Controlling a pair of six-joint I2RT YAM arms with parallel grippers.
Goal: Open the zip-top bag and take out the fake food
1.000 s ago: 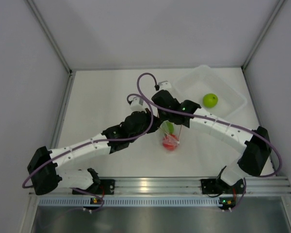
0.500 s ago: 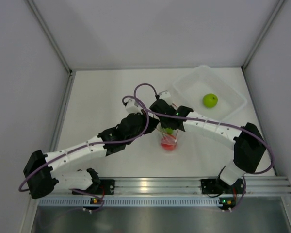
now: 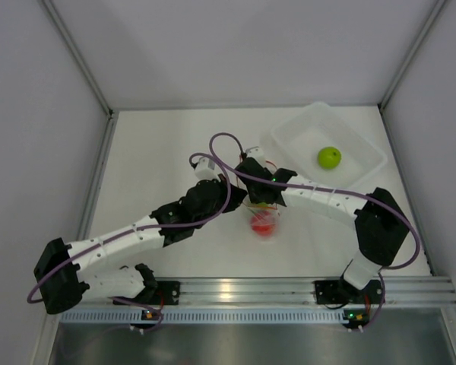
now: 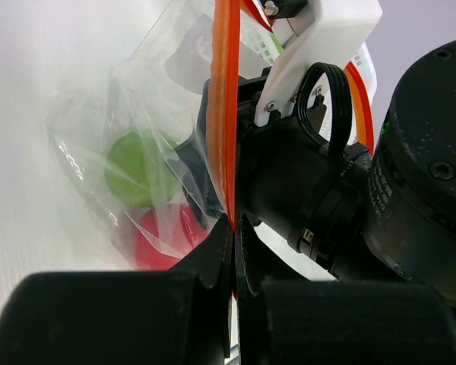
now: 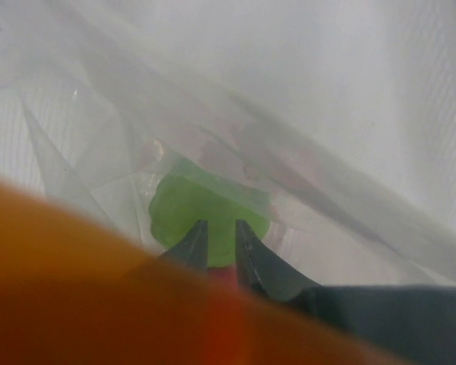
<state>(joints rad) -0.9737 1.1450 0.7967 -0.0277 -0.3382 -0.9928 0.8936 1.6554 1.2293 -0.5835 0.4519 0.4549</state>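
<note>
Pinching the orange zip strip [image 4: 226, 114] between its tips, my left gripper [image 4: 234, 228] is clamped on the mouth of the bag [image 4: 91, 129], with no gap left between the fingers. The strip runs straight away from the tips, and the clear film spreads off to their left. Through that film, just past the tips, a green ball [image 4: 137, 171] and a red ball [image 4: 159, 243] sit close together inside the bag.

My right gripper [image 5: 220, 225] is just beside the left one, on the other side of the strip, in among the film. Its fingers are almost together, with only a thin slit between them, and I cannot tell whether any film is caught there. Their tips are at the same green ball.

Farther out beyond the right gripper, a second green ball [image 3: 329, 157] lies in a clear tub [image 3: 300, 131] on the table [image 3: 159, 152], well apart from the bag.
</note>
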